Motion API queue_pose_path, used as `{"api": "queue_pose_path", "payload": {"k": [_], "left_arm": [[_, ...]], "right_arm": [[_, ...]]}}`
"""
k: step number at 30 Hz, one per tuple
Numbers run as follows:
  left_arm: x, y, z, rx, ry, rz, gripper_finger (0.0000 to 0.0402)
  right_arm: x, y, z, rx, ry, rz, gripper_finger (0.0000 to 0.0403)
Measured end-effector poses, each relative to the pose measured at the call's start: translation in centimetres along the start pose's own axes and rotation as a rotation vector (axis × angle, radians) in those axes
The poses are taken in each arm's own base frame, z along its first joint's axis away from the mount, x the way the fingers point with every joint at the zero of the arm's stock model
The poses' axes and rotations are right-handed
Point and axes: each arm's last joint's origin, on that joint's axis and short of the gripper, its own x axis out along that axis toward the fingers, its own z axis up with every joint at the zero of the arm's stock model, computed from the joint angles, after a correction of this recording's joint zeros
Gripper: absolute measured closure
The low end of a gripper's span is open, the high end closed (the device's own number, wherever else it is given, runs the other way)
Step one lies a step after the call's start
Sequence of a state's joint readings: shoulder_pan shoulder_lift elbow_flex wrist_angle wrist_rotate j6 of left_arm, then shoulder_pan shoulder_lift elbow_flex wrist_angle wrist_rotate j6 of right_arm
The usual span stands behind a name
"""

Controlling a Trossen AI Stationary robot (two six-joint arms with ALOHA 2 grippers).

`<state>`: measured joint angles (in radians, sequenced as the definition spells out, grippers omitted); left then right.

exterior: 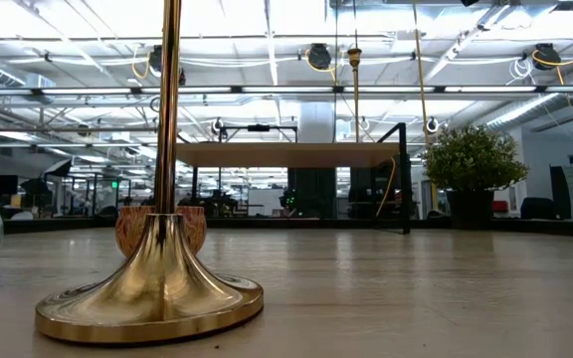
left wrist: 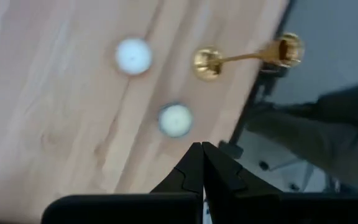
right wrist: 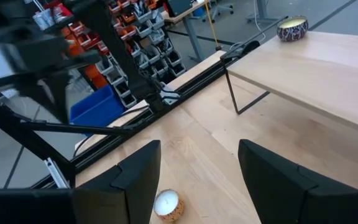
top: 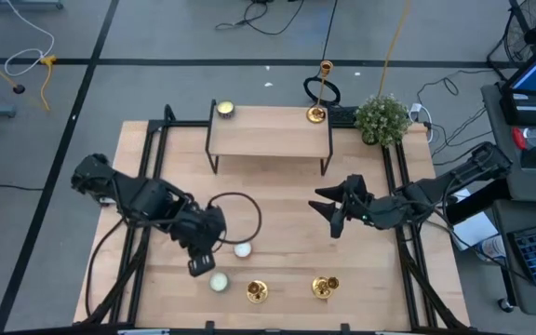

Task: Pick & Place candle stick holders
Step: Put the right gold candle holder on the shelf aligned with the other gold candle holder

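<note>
Three gold candle stick holders show in the high view. One (top: 316, 113) stands on its round base at the right end of the wooden shelf (top: 268, 135). Two (top: 257, 291) (top: 325, 287) stand near the table's front edge; the low view shows one up close (exterior: 152, 298). My left gripper (top: 199, 265) is shut and empty, pointing steeply down over the table left of a greenish candle (top: 219, 282). Its wrist view shows the shut fingertips (left wrist: 202, 155) above two candles and a holder (left wrist: 207, 63). My right gripper (top: 328, 212) hangs open and empty above the table's middle right (right wrist: 197, 180).
A white candle (top: 242, 249) lies near my left gripper, and a dark loop of that arm's own cable hangs above the table. A candle in a bowl (top: 223, 111) sits on the shelf's left end. A potted plant (top: 381, 119) stands at the far right corner.
</note>
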<state>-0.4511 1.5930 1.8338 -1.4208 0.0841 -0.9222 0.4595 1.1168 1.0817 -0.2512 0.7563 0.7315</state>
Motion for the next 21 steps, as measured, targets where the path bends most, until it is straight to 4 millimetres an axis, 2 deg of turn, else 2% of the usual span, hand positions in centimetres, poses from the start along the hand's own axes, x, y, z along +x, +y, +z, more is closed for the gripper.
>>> {"api": "queue_pose_path", "payload": {"k": [4,8,16,19,21], "left_arm": [[0.8,1.4,-0.2,-0.114,0.007,0.038,0.0397],[1.5,2.4,0.5,-0.168,0.003,0.058,0.0398],[1.6,3.6,2.4,-0.105,-0.142,0.12,0.0397],[0.9,4.0,3.0,-0.102,-0.245,0.124,0.0398],[0.4,4.1,3.5,-0.097,-0.305,0.111,0.0399]], "right_arm": [[0.0,0.0,0.0,0.006,0.0,0.0,0.019],[0.0,0.0,0.0,0.015,0.0,0.0,0.019],[0.0,0.2,0.2,0.043,-0.017,0.015,0.019],[-0.5,1.7,1.6,0.057,-0.142,0.139,0.019],[-1.4,3.0,2.9,0.029,-0.274,0.286,0.019]]}}
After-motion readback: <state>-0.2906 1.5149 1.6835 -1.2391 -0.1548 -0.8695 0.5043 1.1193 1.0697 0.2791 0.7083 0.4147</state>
